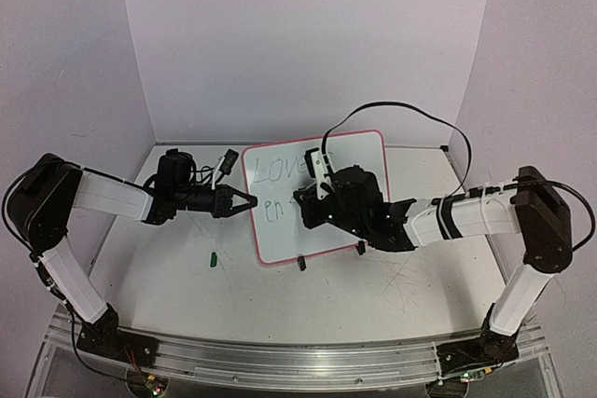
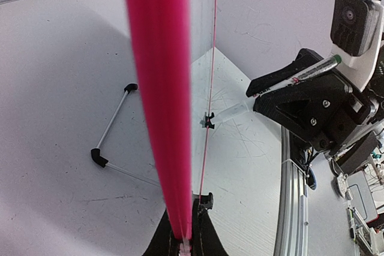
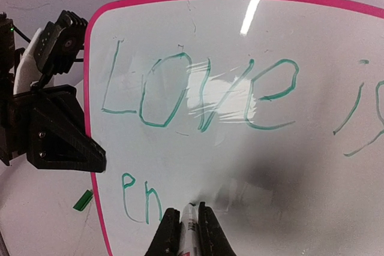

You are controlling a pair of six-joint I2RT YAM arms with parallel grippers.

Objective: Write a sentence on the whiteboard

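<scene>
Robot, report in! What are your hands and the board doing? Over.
Left gripper shut on whiteboard frame. Right gripper shut on marker, tip at board. Sentence unfinished. Nothing blocking.

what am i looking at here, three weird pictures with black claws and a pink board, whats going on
These are two robot arms bolted at the near edge of a white table, seen by three cameras at one moment. The overhead picture looks down from above and behind. The other two come from small cameras on each arm's wrist, which is why black fingers poke into them.

The left hand is shut on the pink-framed whiteboard, pinching its side edge to steady it. In the left wrist view that frame is the big pink stripe.

The right hand is shut on a marker, its tip touching the board. The green writing so far reads "Love is" and, below, "en".

A small green piece, probably the marker's cap, lies on the table.
</scene>
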